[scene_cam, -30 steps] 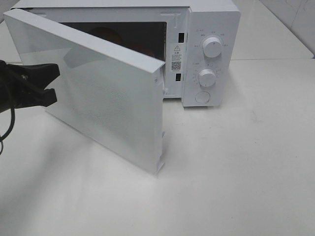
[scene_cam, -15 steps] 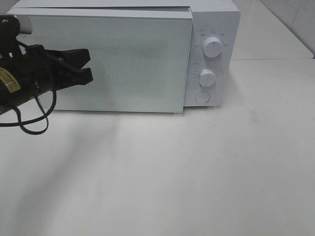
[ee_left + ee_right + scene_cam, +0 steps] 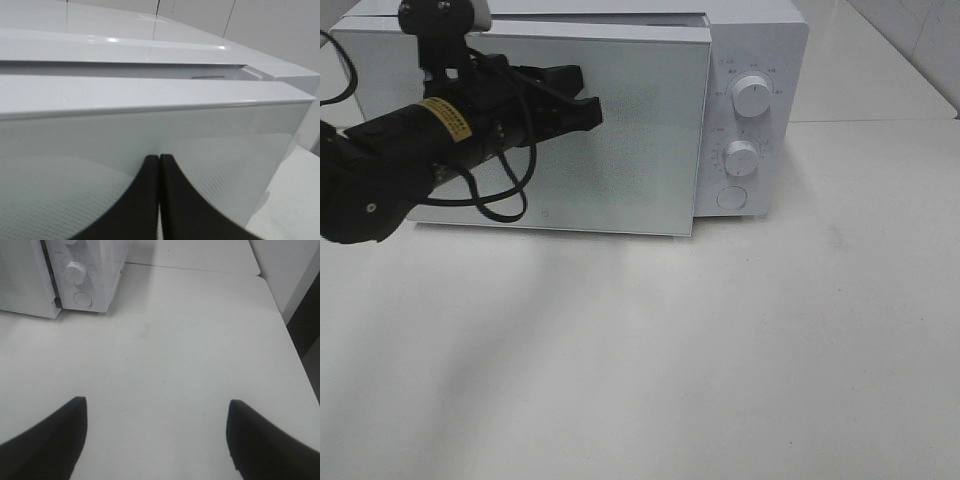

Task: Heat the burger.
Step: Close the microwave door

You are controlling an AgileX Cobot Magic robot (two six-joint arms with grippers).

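Observation:
The burger is hidden; the white microwave (image 3: pixel 752 40) has its door (image 3: pixel 650 180) swung against the front, with a narrow dark gap along the top edge. My left gripper (image 3: pixel 592 108) is shut and empty, its tips against the door's upper middle. In the left wrist view the closed fingertips (image 3: pixel 159 160) rest on the door's dotted panel (image 3: pixel 225 145). My right gripper (image 3: pixel 156 401) is open and empty above the bare table, well right of the microwave (image 3: pixel 100 275); it is out of the exterior view.
Two round knobs (image 3: pixel 752 95) (image 3: pixel 741 158) and a round button (image 3: pixel 731 198) sit on the microwave's right panel. The left arm's black cable (image 3: pixel 500 205) hangs in front of the door. The white table (image 3: pixel 720 350) stretches in front and to the right.
The door has swung from wide open to against the microwave front. My left arm has moved right across the door, its shut tips now at the door's upper middle.

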